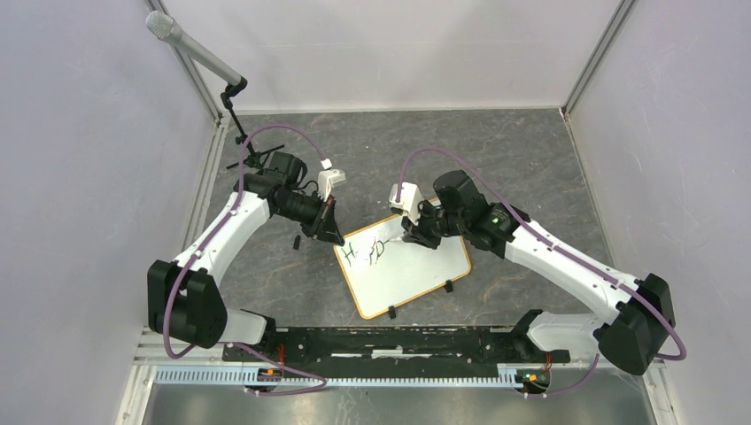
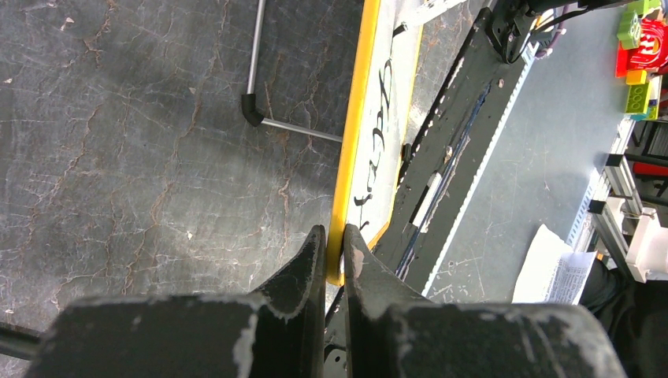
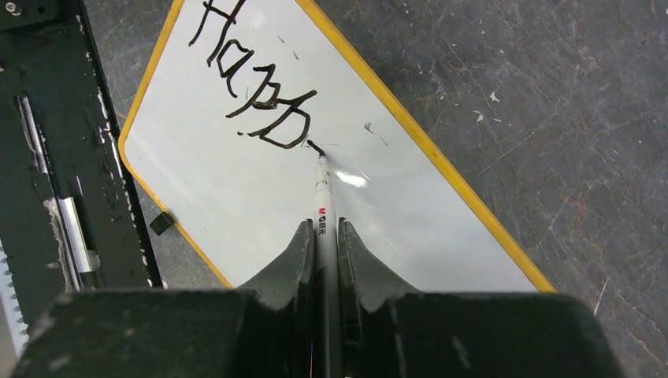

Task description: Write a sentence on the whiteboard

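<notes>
The whiteboard (image 1: 416,270) lies tilted on the grey table, tan frame, two black clip feet on its near edge. My left gripper (image 1: 329,232) is shut on the frame at the board's far-left corner; in the left wrist view the jaws (image 2: 336,250) pinch the yellow edge (image 2: 350,142). My right gripper (image 1: 413,232) is shut on a white marker (image 3: 323,201), tip touching the board (image 3: 236,189) just after the dark letters "Happ" (image 3: 248,83). The letters also show in the top view (image 1: 365,252).
A microphone on a black stand (image 1: 199,53) stands at the back left; a stand leg (image 2: 260,102) lies beside the board. The black arm-base rail (image 1: 390,341) runs along the near edge. Walls enclose the table on both sides.
</notes>
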`<move>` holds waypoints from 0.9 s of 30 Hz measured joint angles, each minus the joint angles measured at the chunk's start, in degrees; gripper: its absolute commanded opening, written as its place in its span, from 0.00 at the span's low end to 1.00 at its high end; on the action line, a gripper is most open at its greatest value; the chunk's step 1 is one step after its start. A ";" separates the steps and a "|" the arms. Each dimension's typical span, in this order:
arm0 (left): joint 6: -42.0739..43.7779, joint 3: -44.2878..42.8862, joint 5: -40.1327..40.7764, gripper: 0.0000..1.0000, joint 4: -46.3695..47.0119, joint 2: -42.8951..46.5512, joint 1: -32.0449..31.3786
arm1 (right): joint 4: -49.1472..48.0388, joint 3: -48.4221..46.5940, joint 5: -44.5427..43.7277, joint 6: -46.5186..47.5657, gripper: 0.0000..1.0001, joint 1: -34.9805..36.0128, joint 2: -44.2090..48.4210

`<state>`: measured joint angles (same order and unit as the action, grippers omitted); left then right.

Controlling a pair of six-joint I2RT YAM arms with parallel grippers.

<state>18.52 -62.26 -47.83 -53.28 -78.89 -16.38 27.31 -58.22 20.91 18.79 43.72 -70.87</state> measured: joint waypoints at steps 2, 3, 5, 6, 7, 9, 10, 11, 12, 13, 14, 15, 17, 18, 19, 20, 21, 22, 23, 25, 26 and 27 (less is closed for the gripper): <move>0.00 0.00 0.00 0.02 0.00 0.00 0.00 | 0.17 0.00 -0.15 0.13 0.00 -0.02 0.13; 0.00 0.00 0.00 0.02 0.00 0.00 0.00 | 0.20 0.00 -0.20 0.15 0.00 -0.02 0.17; 0.00 0.00 0.00 0.02 0.00 0.00 0.00 | 0.20 0.00 -0.17 0.13 0.00 -0.02 0.20; 0.00 0.00 0.00 0.02 0.00 0.00 0.00 | 0.20 0.00 -0.17 0.15 0.00 -0.02 0.20; 0.00 0.00 0.00 0.02 0.00 0.00 0.00 | 0.20 0.00 -0.15 0.15 0.00 -0.02 0.20; 0.00 0.00 0.00 0.02 0.00 0.00 0.00 | 0.20 0.00 -0.15 0.15 0.00 0.11 0.20; 0.00 0.00 0.04 0.02 0.00 0.00 0.00 | 0.20 0.00 -0.17 0.15 0.00 0.22 0.20; 0.00 0.02 0.09 0.02 0.00 0.00 0.00 | 0.20 0.00 -0.15 0.17 0.00 0.48 0.20; 0.00 0.00 0.13 0.02 -0.02 0.00 0.00 | 0.20 0.00 -0.15 0.17 0.00 0.55 0.20; 0.00 0.00 0.15 0.02 -0.02 0.02 0.00 | 0.20 0.02 -0.15 0.20 0.00 0.68 0.20; 0.00 0.00 0.15 0.02 -0.02 0.04 0.00 | 0.17 0.11 -0.17 0.20 0.00 0.81 0.20; 0.00 0.02 0.17 0.02 0.00 0.07 -0.04 | 0.17 0.24 -0.15 0.22 0.00 0.85 0.20; 0.00 0.02 0.28 0.02 0.00 0.13 -0.11 | 0.20 0.72 -0.09 0.24 0.00 1.09 0.20; 0.00 0.02 0.31 0.02 0.02 0.15 -0.11 | 0.17 0.96 0.00 0.28 0.00 1.18 0.20; 0.00 0.00 0.37 0.02 0.02 0.15 -0.13 | 0.22 1.20 0.11 0.37 0.00 1.33 0.20; 0.00 0.00 0.39 0.02 0.04 0.15 -0.15 | 0.24 1.36 0.15 0.39 0.00 1.42 0.22; 0.00 0.00 0.42 0.02 0.04 0.15 -0.15 | 0.22 1.55 0.22 0.42 0.00 1.55 0.28; 0.00 0.00 0.42 0.02 0.04 0.15 -0.15 | 0.22 1.84 0.26 0.48 0.00 1.66 0.39; 0.00 0.00 0.42 0.02 0.04 0.15 -0.15 | 0.33 1.99 0.31 0.55 0.00 1.73 0.46; 0.00 0.02 0.42 0.02 0.04 0.15 -0.15 | 0.48 2.12 0.26 0.59 0.00 1.73 0.59; 0.00 0.00 0.42 0.02 0.04 0.15 -0.15 | 0.50 2.12 0.24 0.63 0.00 1.77 0.59; 0.00 0.02 0.42 0.02 0.04 0.15 -0.15 | 0.61 2.12 0.22 0.72 0.00 1.77 0.61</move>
<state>18.52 -62.24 -47.42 -53.23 -78.74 -16.53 27.92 -56.10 21.12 19.51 45.50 -70.26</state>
